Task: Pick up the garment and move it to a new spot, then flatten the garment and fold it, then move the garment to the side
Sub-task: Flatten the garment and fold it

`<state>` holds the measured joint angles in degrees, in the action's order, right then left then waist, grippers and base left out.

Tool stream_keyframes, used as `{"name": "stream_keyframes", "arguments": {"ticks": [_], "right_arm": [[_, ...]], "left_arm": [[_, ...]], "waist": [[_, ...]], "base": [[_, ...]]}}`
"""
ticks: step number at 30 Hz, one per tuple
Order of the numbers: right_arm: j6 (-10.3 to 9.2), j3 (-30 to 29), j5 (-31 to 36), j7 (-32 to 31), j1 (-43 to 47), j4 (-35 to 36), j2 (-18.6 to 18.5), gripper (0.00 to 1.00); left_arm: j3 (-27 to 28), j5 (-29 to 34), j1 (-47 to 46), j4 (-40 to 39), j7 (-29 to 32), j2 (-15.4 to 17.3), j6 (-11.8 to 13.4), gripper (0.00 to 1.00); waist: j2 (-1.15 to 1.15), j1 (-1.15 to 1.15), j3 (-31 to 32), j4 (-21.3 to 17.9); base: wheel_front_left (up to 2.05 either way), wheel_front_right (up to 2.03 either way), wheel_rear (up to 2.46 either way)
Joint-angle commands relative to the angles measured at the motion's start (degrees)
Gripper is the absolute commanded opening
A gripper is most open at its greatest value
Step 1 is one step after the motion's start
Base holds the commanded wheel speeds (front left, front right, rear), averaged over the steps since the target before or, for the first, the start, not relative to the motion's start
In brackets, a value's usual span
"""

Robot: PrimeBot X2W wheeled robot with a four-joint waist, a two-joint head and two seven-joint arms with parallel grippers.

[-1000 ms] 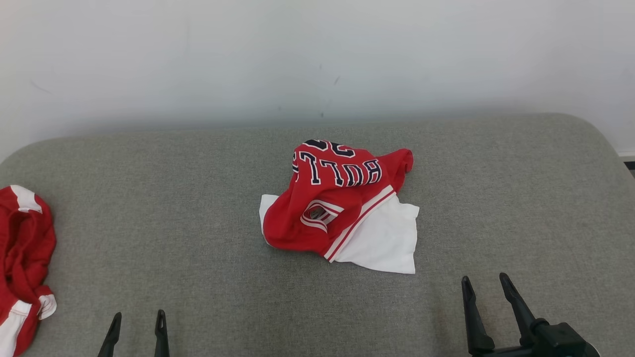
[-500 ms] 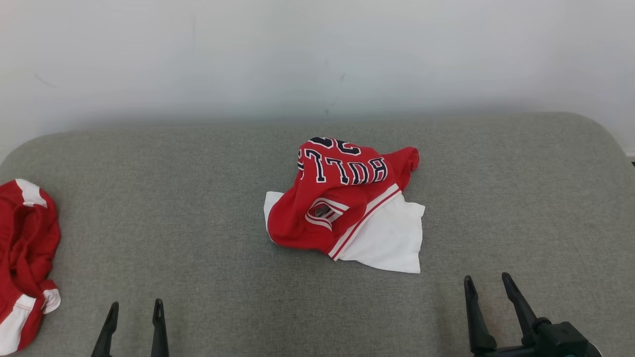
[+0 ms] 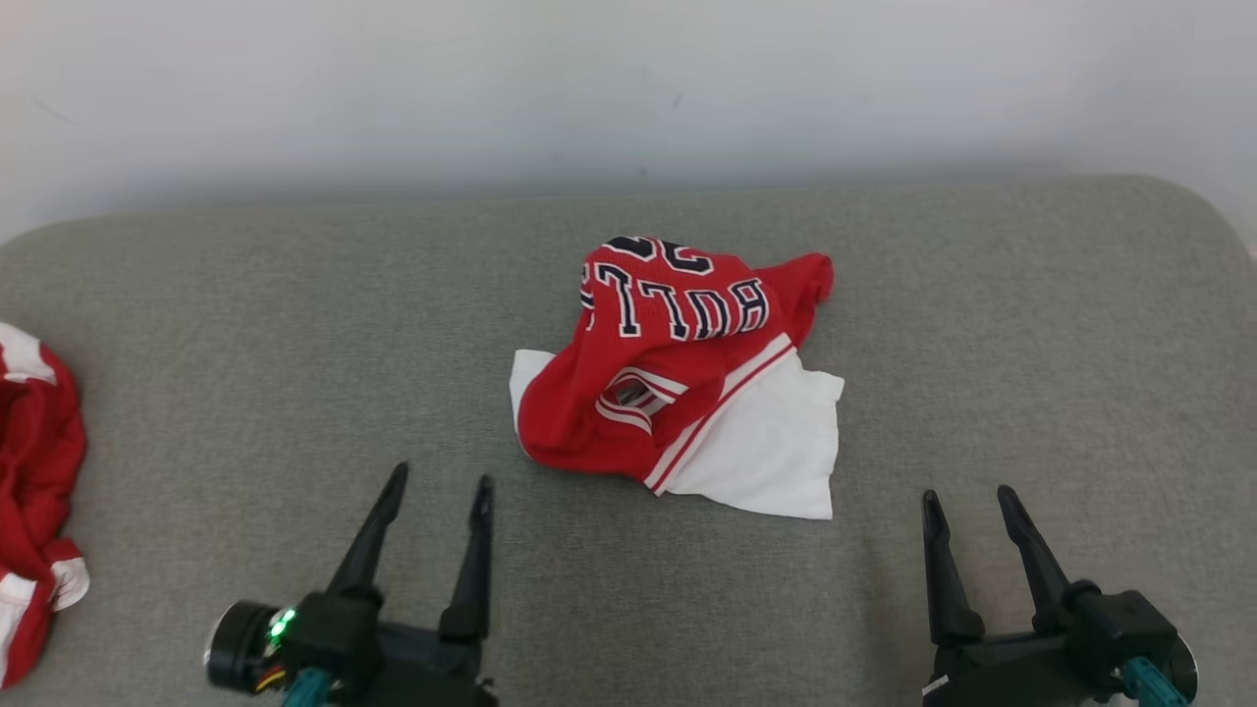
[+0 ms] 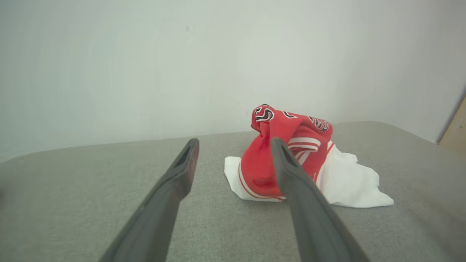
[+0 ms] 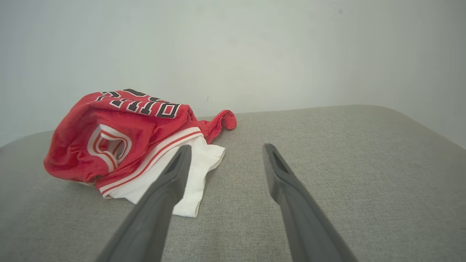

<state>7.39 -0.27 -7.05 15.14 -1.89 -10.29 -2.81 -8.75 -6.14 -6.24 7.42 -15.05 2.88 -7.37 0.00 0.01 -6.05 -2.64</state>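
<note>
Left pincer (image 3: 440, 478): spread wide and empty. It points up the cushion (image 3: 245, 344), its tips just short of the garment's (image 3: 668, 393) near-left edge and not touching it.
Right pincer (image 3: 966, 494): equally spread and empty. It sits near the garment's white corner, a little to the right and closer to the robot, with a gap between them.
Why open on both sides: probably the stance for a first grab, one pincer on each flank so the heap can be taken at two points.
Garment: a red jersey with a white panel, crumpled mid-cushion. Its lettering lies upside down on top, and the white part lies flat toward the right pincer.
Why it lies so: it is bunched and unflattened, so pick-up looks not yet begun.
Best hold: judging by the layers, the flat white edge or the red rim, since the mound's top may bring up several layers.
Second garment (image 3: 34, 491): red and white, bunched at the cushion's left edge, well apart.
Wall (image 3: 393, 88): pale, behind the cushion.
</note>
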Motion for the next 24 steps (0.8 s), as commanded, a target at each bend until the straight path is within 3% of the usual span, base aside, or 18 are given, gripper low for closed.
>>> {"name": "stream_keyframes", "arguments": {"ticks": [1,11,17,24], "right_arm": [[0.2,0.1,-0.5,0.1,-0.7,0.0,-0.1,1.0],[0.2,0.7,-3.4,0.1,-3.2,-0.2,-0.1,1.0],[0.2,0.6,-5.4,0.1,-4.1,-0.4,-0.1,1.0],[0.2,0.9,-6.3,0.1,-4.4,-0.8,-0.1,1.0]], "left_arm": [[-1.3,-0.3,-1.7,1.0,-0.1,0.0,0.0,1.0],[-16.0,-0.7,-11.7,11.1,-0.1,0.9,0.0,1.0],[-18.3,-1.4,-16.3,18.4,-0.1,2.8,0.0,1.0],[-16.3,0.0,-19.9,26.5,-0.1,4.6,0.7,1.0]], "waist": [[0.0,-0.01,-1.5,-2.0],[0.0,-0.01,-5.9,-10.3],[0.0,-0.01,-8.1,-14.7],[0.0,-0.01,-8.7,-16.9]], "base": [[0.0,0.0,0.0],[0.0,0.0,0.0],[0.0,0.0,0.0],[0.0,0.0,0.0]]}}
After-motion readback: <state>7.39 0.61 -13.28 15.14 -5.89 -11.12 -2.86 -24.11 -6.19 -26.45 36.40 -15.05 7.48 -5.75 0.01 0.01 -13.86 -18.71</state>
